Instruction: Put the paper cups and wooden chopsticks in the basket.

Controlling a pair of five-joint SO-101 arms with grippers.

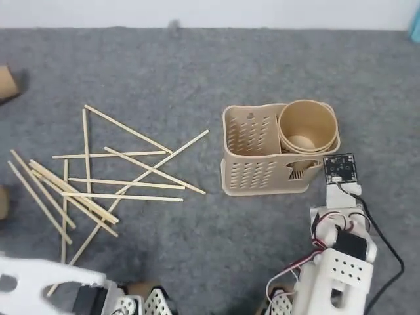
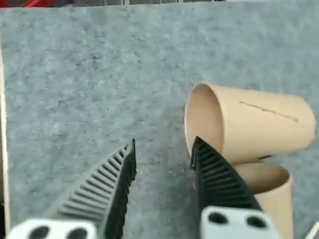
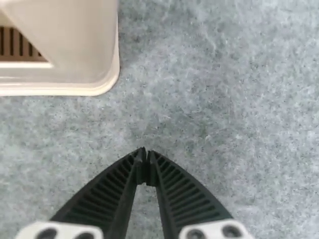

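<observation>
1. Grey felt (image 1: 197,65) lies under a beige basket (image 1: 256,174) with two compartments.
2. Nested cups (image 1: 308,125) stand upright in the basket's right compartment; its left compartment holds nothing.
3. Wooden chopsticks (image 1: 111,177) lie scattered and crossed on the felt, left of the basket and apart from it.
4. The right gripper (image 3: 145,154) hangs over the felt near the basket's front right corner, its jaws pressed together and holding nothing.
5. The left gripper (image 2: 162,154) has its jaws spread and holds nothing. One finger (image 2: 214,172) is at the rim of a lying cup (image 2: 249,122).
6. A second cup (image 2: 264,191) stands upright near that one. These two sit far to the left of the basket.
</observation>
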